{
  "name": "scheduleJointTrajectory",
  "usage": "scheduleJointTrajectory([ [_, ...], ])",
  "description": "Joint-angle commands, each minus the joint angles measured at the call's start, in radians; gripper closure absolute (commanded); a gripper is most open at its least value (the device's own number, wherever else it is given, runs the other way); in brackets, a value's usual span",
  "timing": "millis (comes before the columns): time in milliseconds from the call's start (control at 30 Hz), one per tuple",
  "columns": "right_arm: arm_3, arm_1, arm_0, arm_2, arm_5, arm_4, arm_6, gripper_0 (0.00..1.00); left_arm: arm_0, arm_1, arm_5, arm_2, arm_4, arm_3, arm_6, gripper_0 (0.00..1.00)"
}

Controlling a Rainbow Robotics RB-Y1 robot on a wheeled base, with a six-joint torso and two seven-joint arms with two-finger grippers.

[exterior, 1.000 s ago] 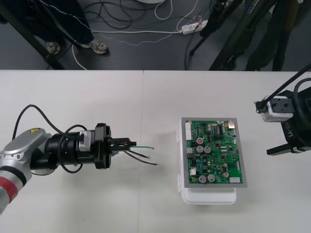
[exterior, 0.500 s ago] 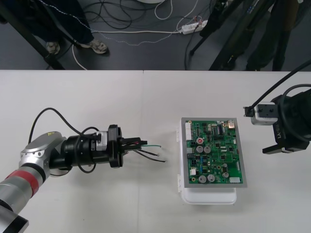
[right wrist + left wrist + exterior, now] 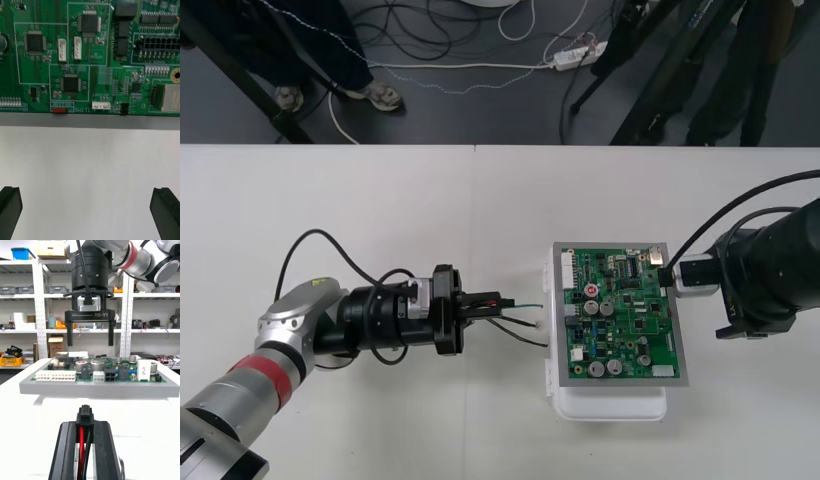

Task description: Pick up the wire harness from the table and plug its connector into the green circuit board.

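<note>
My left gripper (image 3: 496,300) lies low over the table, pointing at the left edge of the green circuit board (image 3: 620,315), and is shut on the wire harness (image 3: 518,318). Green and black wires trail out past the fingertips. In the left wrist view the small black plug (image 3: 85,414) sticks out between the shut fingers (image 3: 69,450), with red and black wires behind it, aimed at the board (image 3: 97,377). My right gripper (image 3: 728,298) hangs open beside the board's right edge. The right wrist view shows its fingers (image 3: 9,210) far apart over bare table, next to the board (image 3: 90,56).
The board sits on a white base (image 3: 610,405) at the table's right middle. The right gripper (image 3: 90,332) stands behind the board in the left wrist view. Bare table lies between the left gripper and the board. Cables cross the dark floor (image 3: 480,70) beyond the far edge.
The left gripper has moved right with the harness, closing most of the gap to the board. The right arm has swung left and now hangs at the board's right edge.
</note>
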Motion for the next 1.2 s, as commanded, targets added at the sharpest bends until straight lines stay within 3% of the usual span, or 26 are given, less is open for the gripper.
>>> scheduleJointTrajectory([
  [33,-0.033,0.045,-0.024,0.036,-0.006,0.054,-0.002,0.0,-0.04,-0.037,-0.063,-0.045,0.008,-0.004,-0.052,1.0],
  [300,-0.034,0.055,-0.024,0.1,-0.006,0.14,-0.008,0.0,-0.047,-0.042,-0.063,-0.081,0.008,-0.004,-0.027,1.0],
  [1200,0.002,0.125,-0.024,0.152,0.017,0.22,-0.023,0.0,-0.063,-0.1,-0.063,-0.094,0.009,-0.002,0.04,1.0],
])
